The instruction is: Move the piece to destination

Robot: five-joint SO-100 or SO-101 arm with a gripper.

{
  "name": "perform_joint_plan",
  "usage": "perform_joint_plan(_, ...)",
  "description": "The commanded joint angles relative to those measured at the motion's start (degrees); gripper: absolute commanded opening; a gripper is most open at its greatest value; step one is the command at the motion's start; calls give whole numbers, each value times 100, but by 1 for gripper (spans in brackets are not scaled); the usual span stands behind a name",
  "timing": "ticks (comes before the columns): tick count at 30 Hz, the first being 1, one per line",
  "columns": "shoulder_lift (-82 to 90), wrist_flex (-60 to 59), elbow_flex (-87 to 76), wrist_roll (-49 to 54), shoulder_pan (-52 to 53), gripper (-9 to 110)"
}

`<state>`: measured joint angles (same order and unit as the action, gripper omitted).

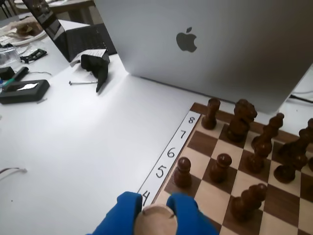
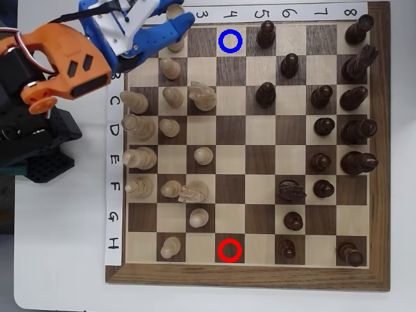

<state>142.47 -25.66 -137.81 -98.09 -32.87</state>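
1. Wrist view: the blue gripper [image 1: 155, 215] is clamped on the piece [image 1: 154, 221] at the board's numbered edge strip [image 1: 172, 148]; bare white table [image 1: 83, 142] lies left, dark pawns [image 1: 183, 172] just ahead
2. Overhead view: the gripper [image 2: 174, 31] holds the piece [image 2: 175, 43] above the top row, one dark square short of the blue-ringed destination [image 2: 231, 41], itself clear

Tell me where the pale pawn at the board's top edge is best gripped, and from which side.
Across the round knob of the pale pawn, coming from above: it stands upright, and that top is narrow enough for two fingers. The blue gripper is already closed on another pale piece in the wrist view. Neighbouring pale pieces make a low side approach riskier.
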Motion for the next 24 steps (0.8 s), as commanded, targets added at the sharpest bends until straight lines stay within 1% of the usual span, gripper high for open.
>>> perform_joint_plan(1, -114, 1547, 18, 229, -53, 0)
perform_joint_plan(14, -1318, 3472, -105, 290, 246, 0)
perform_joint_plan(17, -1564, 3665, -97, 281, 325, 0)
perform_joint_plan(24, -2083, 3595, -88, -35, 431, 1)
